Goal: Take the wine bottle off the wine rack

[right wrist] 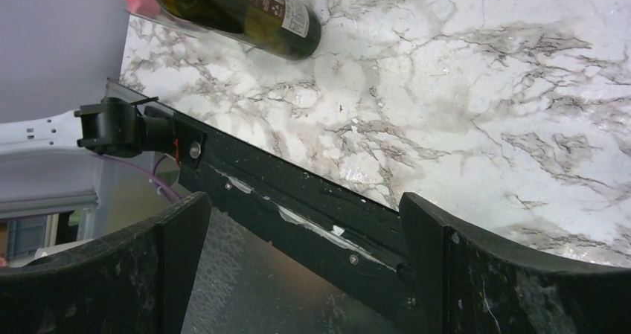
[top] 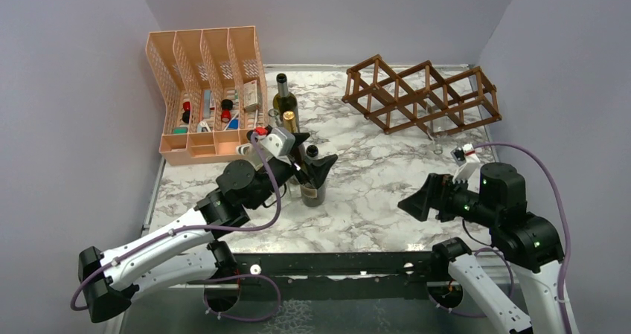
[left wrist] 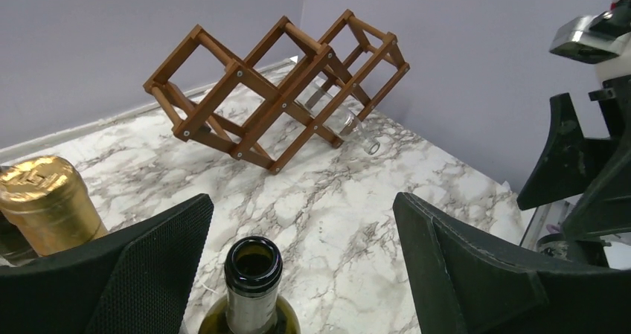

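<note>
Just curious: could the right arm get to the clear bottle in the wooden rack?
Probably yes: only bare marble lies between the open right gripper and the wine rack, and the clear bottle pokes its neck out the near side.

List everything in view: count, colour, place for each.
wine rack: one, dark brown wood, back right of the table.
clear bottle: one, colourless glass, lying at the rack's base.
wine bottles: at least three, dark green, upright, left of centre.
file organizer: one, peach mesh, back left, small items inside.
table: one, white-grey marble.
left gripper: black, open, fingers either side of an uncapped bottle neck.
right gripper: black, open, empty, near right edge.
</note>
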You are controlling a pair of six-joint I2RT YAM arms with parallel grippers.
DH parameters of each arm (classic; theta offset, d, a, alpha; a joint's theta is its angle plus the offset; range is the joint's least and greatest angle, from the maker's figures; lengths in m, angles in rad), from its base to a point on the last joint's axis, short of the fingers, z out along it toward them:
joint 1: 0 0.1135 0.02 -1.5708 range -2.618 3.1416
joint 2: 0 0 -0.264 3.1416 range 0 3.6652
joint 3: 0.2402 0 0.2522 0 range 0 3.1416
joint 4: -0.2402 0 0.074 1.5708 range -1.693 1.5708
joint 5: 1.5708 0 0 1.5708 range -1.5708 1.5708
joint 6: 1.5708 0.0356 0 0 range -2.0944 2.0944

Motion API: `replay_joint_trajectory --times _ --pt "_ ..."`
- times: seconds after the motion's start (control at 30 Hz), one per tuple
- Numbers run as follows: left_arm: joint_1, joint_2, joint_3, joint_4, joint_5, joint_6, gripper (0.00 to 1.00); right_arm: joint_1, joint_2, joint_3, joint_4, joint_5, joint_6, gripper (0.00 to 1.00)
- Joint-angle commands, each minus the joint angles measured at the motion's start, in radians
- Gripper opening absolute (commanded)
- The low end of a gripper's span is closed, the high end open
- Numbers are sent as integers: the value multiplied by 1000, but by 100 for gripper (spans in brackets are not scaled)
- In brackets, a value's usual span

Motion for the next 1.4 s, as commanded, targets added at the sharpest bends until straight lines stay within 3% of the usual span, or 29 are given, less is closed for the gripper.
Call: replay_joint_trajectory --times 0.0,0.23,0.43,0.57,0.7,0.83,1.1,1.27,1.37 --pt "3 -32 104 -138 33 56 99 4 -8 -30 60 -1 22 100" --pt "3 59 310 -158 4 216 99 4 73 -88 177 81 30 98" --pt "4 191 402 -33 -8 310 99 4 189 -127 378 215 26 98" --pt "4 173 354 17 -14 354 99 3 360 -25 395 473 19 99" --pt "16 95 252 90 -10 385 99 -6 477 -19 507 569 20 100" --pt "38 34 207 97 24 407 99 -91 551 -66 607 557 42 100" --pt "80 -56 103 157 -42 407 99 -219 459 -306 968 545 79 100" --pt "107 -95 53 206 -59 445 99 -232 508 -295 977 631 0 100" --pt "112 -118 31 229 -89 473 99 -271 520 -302 1007 604 -18 100"
